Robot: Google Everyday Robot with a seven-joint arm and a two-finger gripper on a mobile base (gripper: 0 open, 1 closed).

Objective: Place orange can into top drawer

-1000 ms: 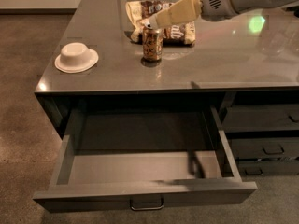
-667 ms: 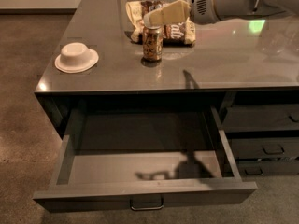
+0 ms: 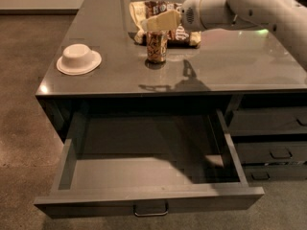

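The orange can (image 3: 157, 48) stands upright on the grey counter (image 3: 230, 66), in front of the snack bag. My gripper (image 3: 154, 22) hangs just above the can's top, reaching in from the right on the white arm (image 3: 240, 6). It holds nothing. The top drawer (image 3: 148, 199) is pulled wide open below the counter's front edge, with a small silver handle (image 3: 151, 211) at its centre. Its inside is bare.
A brown-and-cream snack bag (image 3: 184, 34) lies behind the can. A white upturned bowl (image 3: 78, 59) sits on the counter's left. Narrower dark drawers with black handles (image 3: 280, 153) are shut at the right. Brown floor lies to the left.
My gripper has moved left and a little down, from right of the can to just above its top. The can, bag, bowl and drawer have not moved.
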